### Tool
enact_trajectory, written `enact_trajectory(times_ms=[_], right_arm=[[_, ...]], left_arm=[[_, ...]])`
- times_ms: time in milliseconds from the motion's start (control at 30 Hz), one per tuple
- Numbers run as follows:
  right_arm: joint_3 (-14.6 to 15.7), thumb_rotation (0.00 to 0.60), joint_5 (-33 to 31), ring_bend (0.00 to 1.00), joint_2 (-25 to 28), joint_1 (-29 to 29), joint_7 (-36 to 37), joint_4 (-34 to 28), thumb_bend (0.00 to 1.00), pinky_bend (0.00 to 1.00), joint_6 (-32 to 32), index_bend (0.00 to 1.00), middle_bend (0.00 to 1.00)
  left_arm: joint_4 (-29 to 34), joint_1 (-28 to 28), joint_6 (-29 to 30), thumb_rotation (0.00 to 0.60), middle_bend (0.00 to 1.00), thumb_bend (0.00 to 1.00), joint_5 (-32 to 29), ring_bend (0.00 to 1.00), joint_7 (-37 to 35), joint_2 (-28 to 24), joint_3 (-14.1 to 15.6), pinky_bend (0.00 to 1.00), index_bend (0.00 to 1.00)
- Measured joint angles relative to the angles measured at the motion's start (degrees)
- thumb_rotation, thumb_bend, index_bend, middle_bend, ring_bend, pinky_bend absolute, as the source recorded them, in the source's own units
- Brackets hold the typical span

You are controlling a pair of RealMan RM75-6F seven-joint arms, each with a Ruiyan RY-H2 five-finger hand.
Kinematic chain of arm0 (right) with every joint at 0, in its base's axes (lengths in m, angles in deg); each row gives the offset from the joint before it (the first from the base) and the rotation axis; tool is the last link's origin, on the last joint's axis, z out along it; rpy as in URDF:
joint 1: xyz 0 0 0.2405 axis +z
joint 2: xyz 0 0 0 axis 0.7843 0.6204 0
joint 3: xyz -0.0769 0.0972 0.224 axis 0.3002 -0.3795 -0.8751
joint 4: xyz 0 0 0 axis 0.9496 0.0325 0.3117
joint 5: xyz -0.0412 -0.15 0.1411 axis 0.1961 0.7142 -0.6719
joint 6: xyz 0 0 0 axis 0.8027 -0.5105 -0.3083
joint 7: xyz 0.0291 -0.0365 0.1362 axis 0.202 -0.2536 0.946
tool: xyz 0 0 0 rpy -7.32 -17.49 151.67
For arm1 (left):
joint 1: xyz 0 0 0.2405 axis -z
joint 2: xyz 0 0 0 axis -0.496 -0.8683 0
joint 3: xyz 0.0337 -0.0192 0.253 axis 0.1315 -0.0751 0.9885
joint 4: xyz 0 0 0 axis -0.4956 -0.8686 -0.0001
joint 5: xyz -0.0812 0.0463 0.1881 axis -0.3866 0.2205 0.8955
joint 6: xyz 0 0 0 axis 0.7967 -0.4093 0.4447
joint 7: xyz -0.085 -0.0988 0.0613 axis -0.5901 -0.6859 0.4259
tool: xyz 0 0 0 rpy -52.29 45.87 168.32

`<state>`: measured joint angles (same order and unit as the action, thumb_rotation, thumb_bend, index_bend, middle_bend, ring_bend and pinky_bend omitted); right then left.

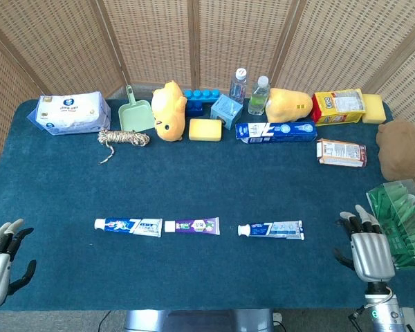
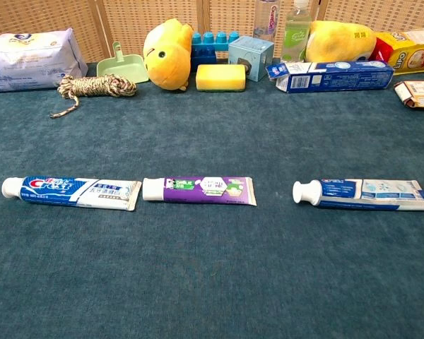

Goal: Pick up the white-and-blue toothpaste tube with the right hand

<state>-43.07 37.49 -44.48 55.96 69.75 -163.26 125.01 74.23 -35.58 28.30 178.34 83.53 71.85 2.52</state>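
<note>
Both hands idling at the worktop's (image 1: 194,194) near edge

Right hand (image 1: 371,250), fingers (image 1: 360,220) apart and holding nothing, is sitting well right of the white-and-blue toothpaste tube (image 1: 271,229), rightmost of three. Left hand (image 1: 1,259) likewise; chest view is showing neither hand.

I see my left hand (image 1: 0,259) low at the left edge, fingers apart and pointing up, holding nothing. My right hand (image 1: 369,250) sits low on the right, back up, fingers apart, also holding nothing.
</note>
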Motion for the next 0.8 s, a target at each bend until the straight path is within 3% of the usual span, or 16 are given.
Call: enact_trajectory(times_ms=[433, 800], right_arm=[[1.3, 0.6, 3.2, 0.1, 0.8, 1.1, 5.6, -2.1, 0.21, 0.17, -1.6, 0.34, 0.29], [-0.7, 0.6, -0.5, 0.1, -2.4, 6.7, 1.3, -5.6, 0.21, 0.17, -10.5, 0.3, 0.22]], left_arm=[[1.8, -0.3, 1.9, 0.6, 0.13, 0.35, 3.2, 0.1, -3.8, -3.4, 0.5, 0.12, 0.2], [3.1, 1.9, -0.6, 0.6, 0.11, 0.35, 3.9, 0.1, -6.4, -6.1, 0.2, 0.12, 0.19]])
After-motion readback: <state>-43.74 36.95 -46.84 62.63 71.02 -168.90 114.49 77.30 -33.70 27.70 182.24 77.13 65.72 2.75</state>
